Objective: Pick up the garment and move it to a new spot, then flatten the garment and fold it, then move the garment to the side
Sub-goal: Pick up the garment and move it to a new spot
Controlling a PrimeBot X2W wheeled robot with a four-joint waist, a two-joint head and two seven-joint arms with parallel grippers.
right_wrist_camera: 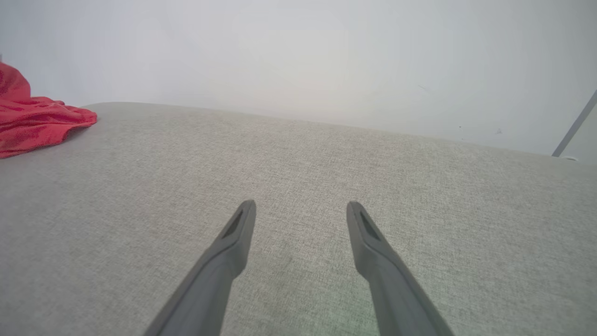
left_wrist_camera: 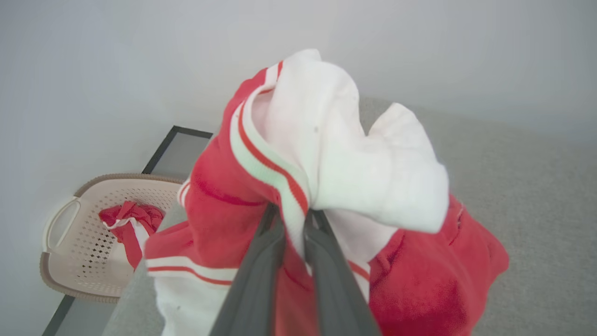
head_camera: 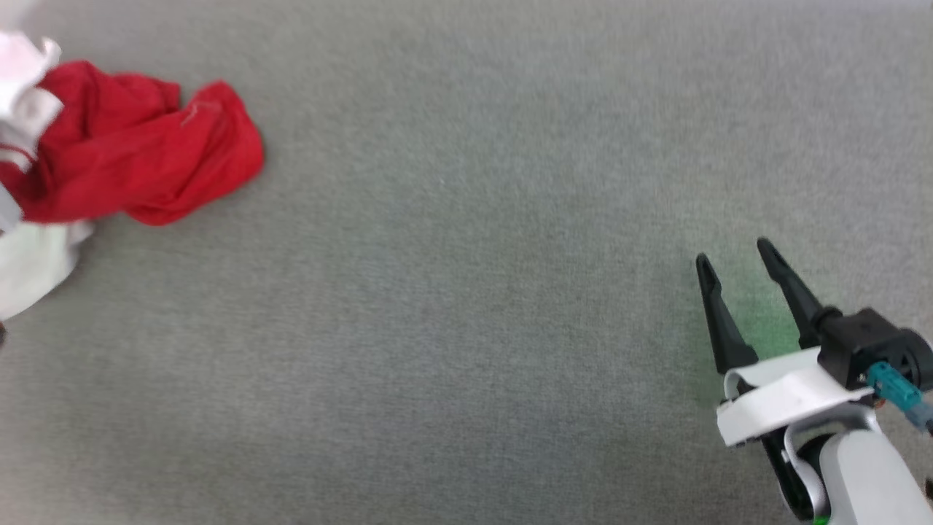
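Left claw [left_wrist_camera: 295, 212] grips the garment [left_wrist_camera: 219, 196] by its striped trim [left_wrist_camera: 267, 167]; right claw [right_wrist_camera: 301, 207] hangs open above grey surface [right_wrist_camera: 419, 186].

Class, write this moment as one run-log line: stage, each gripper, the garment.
stage: pick-up | left gripper: shut on garment at striped trim | garment: bunched, not flattened | right gripper: open, holding nothing, above grey surface

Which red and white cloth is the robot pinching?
The big garment: the left gripper is shut on its striped trim. The smaller cloth wad lies apart in the beige basket.
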